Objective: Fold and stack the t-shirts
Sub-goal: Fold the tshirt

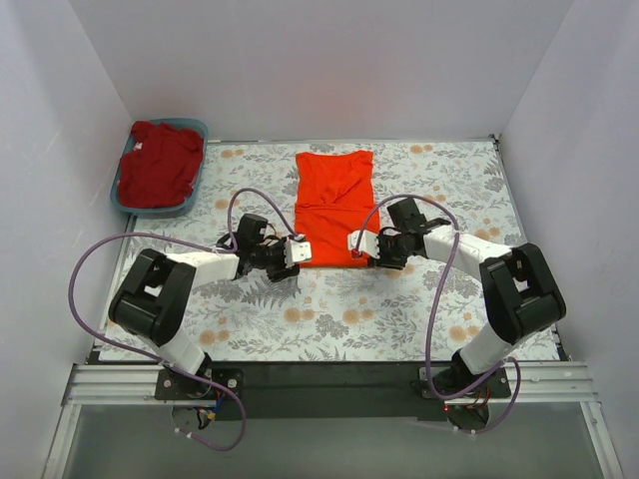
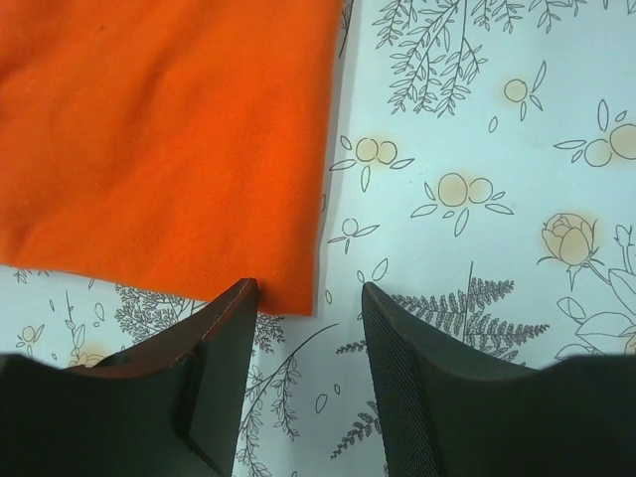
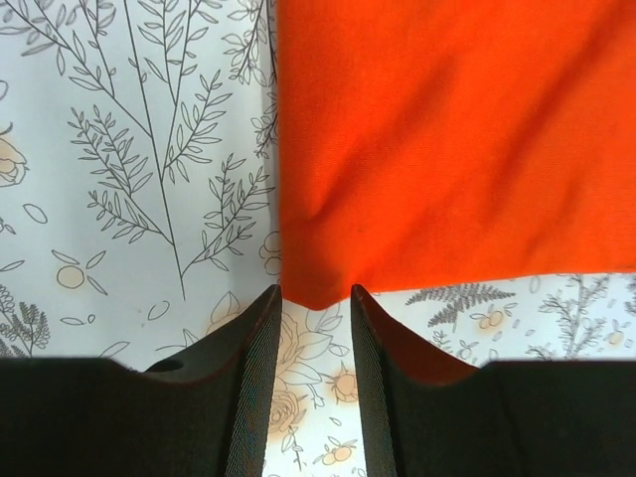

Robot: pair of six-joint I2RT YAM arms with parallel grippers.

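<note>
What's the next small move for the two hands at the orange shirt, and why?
Probably ease both hands forward a touch and close them on the near corners of the orange t-shirt. The left hand and the right hand each stand open with a corner right at the tips, so neither grips cloth yet.

The table, covered in a pale floral print, carries an orange-red t-shirt lying flat at its middle and, in the far left corner, a blue bin holding a crimson t-shirt.
</note>
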